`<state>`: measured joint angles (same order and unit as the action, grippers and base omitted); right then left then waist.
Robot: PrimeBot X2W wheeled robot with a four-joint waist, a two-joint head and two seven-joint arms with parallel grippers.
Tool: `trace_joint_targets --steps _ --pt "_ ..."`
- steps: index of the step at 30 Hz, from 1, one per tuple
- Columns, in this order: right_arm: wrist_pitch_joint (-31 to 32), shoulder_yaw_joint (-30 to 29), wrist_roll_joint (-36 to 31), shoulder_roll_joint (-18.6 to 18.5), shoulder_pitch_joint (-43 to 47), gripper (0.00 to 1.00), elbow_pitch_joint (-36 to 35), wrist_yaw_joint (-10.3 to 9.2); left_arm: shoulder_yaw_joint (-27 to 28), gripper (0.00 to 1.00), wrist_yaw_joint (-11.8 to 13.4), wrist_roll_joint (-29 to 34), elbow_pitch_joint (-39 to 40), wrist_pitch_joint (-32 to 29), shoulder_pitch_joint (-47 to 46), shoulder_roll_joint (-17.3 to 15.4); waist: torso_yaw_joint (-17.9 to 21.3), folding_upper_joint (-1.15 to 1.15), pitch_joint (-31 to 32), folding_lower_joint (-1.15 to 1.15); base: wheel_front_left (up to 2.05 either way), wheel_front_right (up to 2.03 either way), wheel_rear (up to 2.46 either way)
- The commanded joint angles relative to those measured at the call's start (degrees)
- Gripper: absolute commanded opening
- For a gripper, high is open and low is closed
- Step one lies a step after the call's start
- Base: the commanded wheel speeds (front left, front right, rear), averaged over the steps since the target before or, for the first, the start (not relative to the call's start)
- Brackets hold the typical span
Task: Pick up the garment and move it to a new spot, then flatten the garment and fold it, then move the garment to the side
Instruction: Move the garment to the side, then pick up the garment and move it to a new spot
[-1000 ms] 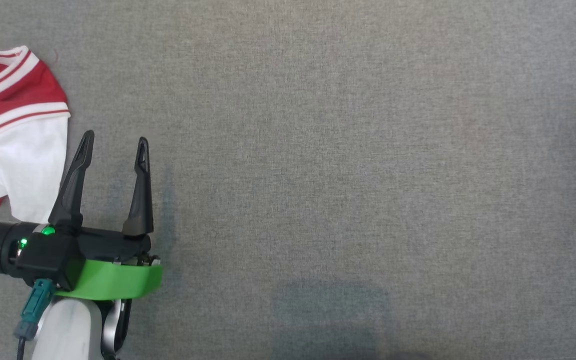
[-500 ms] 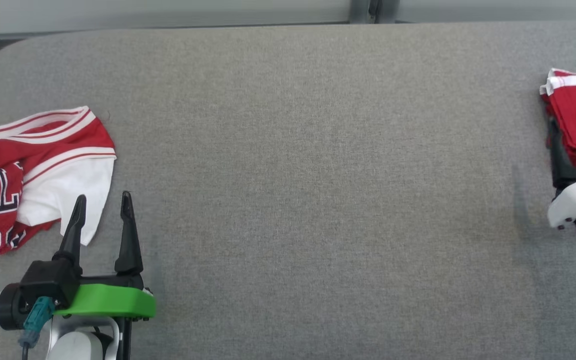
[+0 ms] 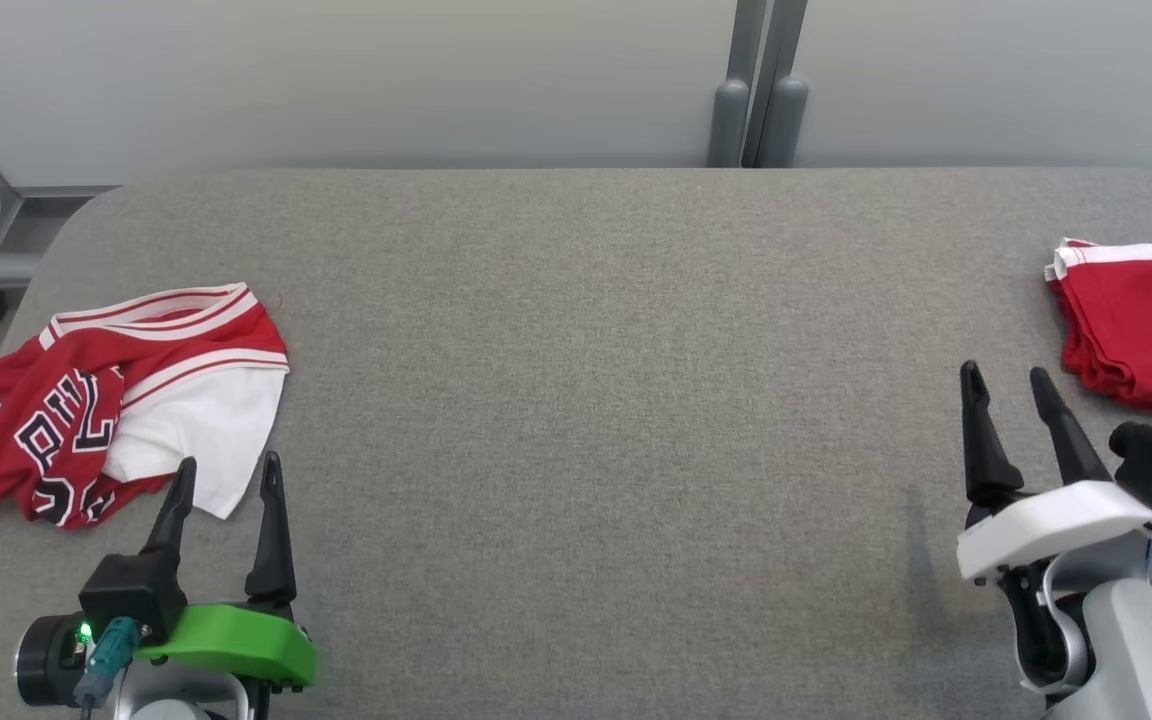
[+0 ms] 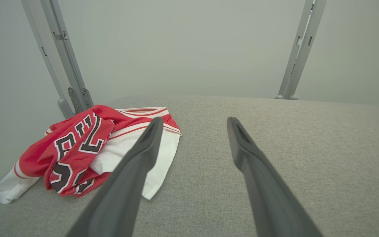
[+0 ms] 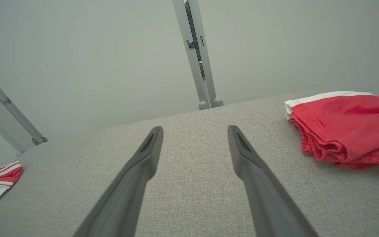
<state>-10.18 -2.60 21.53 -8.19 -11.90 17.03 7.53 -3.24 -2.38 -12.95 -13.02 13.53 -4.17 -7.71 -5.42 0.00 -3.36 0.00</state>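
Currently left pincer (image 3: pixel 228 466) and right pincer (image 3: pixel 1004 376) spread wide, empty; crumpled red-white jersey (image 3: pixel 86 420) at 9 o'clock on grey woven counter (image 3: pixel 576 400).

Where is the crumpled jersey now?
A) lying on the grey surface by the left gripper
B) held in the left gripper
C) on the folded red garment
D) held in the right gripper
A: the jersey lies loose on the grey surface near the open left gripper.

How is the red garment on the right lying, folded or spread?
Folded: the red garment lies in a compact stack, with layered edges showing.
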Motion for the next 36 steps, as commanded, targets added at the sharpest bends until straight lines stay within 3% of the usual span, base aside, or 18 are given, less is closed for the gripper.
trace_joint_targets --steps 1,7,16,28,36 --pt "0.0 -0.1 0.4 0.7 1.8 1.00 -0.7 -0.08 -0.4 1.00 -0.3 0.6 -0.7 0.6 -0.2 -0.1 -0.5 0.00 1.3 0.00 0.00 0.00 0.00" --pt "0.4 0.8 0.9 3.0 6.5 1.00 -2.6 -0.08 -0.9 1.00 -1.0 0.8 -3.1 1.4 1.5 -0.2 -0.6 0.00 2.9 0.00 0.00 0.00 0.00" --pt "1.9 1.5 -0.9 3.6 11.7 1.00 -3.9 -0.08 -1.2 1.00 -2.5 1.5 -2.8 1.7 3.3 -0.9 0.3 0.00 4.2 0.00 0.00 0.00 0.00" --pt "2.9 1.2 -2.5 4.1 12.1 1.00 -5.3 -0.08 -0.1 1.00 -2.5 2.0 -2.4 1.7 4.1 0.0 0.8 0.00 4.0 0.00 0.00 0.00 0.00" --pt "2.4 1.2 -2.3 4.5 12.3 1.00 -5.3 -0.08 -0.6 1.00 -2.6 2.6 -2.7 1.7 3.1 0.3 -1.2 0.00 3.3 0.00 0.00 0.00 0.00"
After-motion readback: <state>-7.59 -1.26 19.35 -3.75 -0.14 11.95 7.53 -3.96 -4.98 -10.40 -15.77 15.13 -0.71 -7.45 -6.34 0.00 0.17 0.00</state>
